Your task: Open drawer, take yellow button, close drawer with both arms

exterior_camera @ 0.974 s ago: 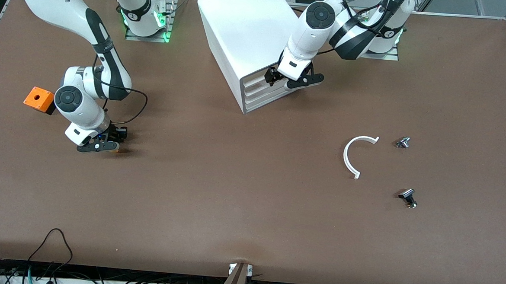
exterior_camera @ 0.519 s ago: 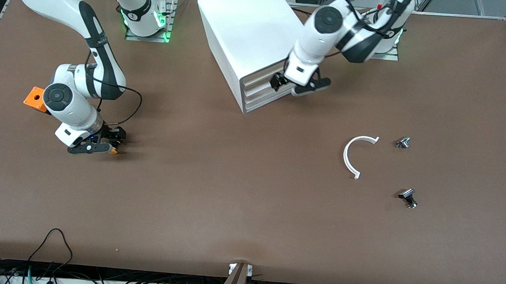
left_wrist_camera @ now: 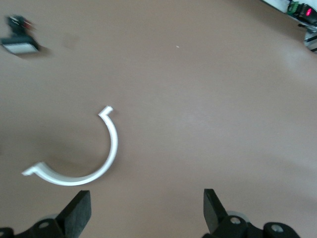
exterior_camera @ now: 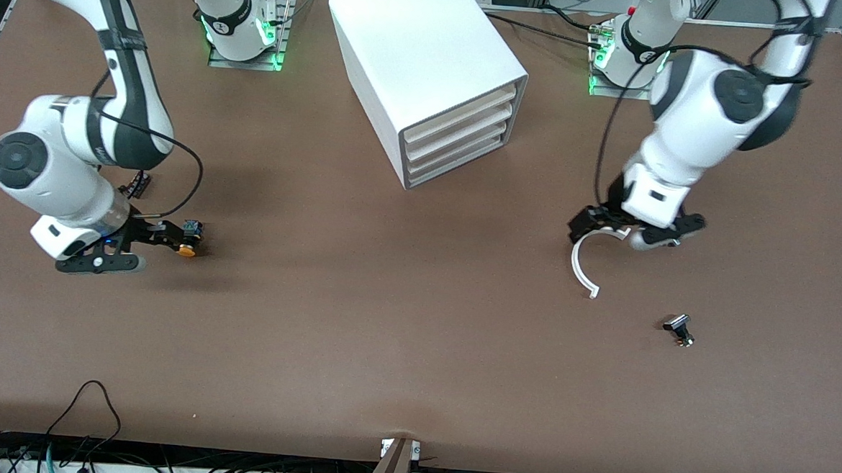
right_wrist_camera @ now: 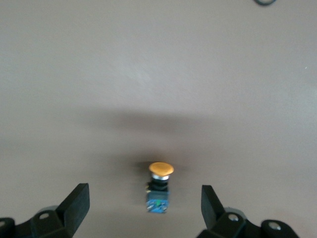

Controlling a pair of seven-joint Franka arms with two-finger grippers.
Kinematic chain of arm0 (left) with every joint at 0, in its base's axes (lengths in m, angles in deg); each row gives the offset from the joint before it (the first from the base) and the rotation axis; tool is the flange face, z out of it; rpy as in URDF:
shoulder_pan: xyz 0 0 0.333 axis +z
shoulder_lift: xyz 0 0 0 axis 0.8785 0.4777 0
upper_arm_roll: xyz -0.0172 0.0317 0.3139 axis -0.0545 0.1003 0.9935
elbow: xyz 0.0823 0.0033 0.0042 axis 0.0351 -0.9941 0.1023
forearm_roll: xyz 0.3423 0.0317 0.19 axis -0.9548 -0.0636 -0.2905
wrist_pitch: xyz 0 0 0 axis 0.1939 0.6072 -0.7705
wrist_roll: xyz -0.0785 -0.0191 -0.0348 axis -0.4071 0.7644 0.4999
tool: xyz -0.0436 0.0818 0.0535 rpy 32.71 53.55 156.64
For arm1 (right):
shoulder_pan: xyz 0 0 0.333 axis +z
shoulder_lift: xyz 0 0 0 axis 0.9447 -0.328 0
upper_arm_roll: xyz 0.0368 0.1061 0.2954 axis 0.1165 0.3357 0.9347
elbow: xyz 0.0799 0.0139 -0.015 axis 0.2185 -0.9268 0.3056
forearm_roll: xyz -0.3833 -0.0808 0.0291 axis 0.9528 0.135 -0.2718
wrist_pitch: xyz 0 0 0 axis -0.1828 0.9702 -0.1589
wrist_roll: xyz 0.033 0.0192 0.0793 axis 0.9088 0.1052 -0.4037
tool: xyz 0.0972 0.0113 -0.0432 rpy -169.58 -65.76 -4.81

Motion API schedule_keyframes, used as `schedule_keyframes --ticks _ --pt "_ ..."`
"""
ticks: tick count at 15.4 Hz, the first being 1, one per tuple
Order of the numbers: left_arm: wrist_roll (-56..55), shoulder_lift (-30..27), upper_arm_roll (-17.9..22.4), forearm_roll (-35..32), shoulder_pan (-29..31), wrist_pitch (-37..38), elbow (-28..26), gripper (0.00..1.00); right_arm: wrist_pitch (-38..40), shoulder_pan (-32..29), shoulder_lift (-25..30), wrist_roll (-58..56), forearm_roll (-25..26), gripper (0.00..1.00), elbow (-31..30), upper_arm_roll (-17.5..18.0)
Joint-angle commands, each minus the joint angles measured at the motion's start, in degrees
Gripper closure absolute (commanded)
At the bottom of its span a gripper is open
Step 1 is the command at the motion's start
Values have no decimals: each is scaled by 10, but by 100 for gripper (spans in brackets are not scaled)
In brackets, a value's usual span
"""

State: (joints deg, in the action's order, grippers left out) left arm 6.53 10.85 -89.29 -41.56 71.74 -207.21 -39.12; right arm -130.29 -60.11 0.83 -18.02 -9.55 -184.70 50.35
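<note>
The white cabinet (exterior_camera: 430, 57) stands at the table's back middle, and its top drawer (exterior_camera: 463, 111) sits flush like the three below. The button (exterior_camera: 188, 242), with an orange cap and a black body, lies on its side on the table. It lies just off my open, empty right gripper (exterior_camera: 150, 246). In the right wrist view the button (right_wrist_camera: 159, 186) lies between and just ahead of the right gripper (right_wrist_camera: 145, 208). My left gripper (exterior_camera: 623, 234) is open and empty over a white arc piece (exterior_camera: 579, 266). The arc also shows in the left wrist view (left_wrist_camera: 106, 158), just off the left gripper (left_wrist_camera: 147, 208).
A small black block (exterior_camera: 138, 183) lies beside the right arm. A small metal part (exterior_camera: 679, 329) lies nearer the front camera than the arc, and it also shows in the left wrist view (left_wrist_camera: 20, 42). Cables hang at the table's front edge (exterior_camera: 88, 406).
My left gripper left the cabinet's drawer front and swung to above the white arc. My right gripper drew back toward its end of the table, leaving the button lying there.
</note>
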Motion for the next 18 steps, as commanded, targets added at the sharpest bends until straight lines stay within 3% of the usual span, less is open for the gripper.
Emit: schedule_keyframes --ticks 1,5,8,11,13,18 --pt "61 -17 42 1 -9 158 102 0 78 -1 -3 53 -30 0 79 8" --pt "141 -13 111 -24 -17 313 203 0 187 -17 17 179 -14 0 144 69" --pt "178 -9 112 -67 -18 387 246 0 288 -28 35 201 -13 0 206 70" --pt "178 3 126 -65 -17 388 244 0 363 -65 35 194 -11 0 249 61" --pt "174 4 126 -63 -17 391 247 0 375 -97 56 159 18 0 238 62" --pt "173 9 126 -59 -10 384 247 0 318 -127 148 88 28 0 100 67"
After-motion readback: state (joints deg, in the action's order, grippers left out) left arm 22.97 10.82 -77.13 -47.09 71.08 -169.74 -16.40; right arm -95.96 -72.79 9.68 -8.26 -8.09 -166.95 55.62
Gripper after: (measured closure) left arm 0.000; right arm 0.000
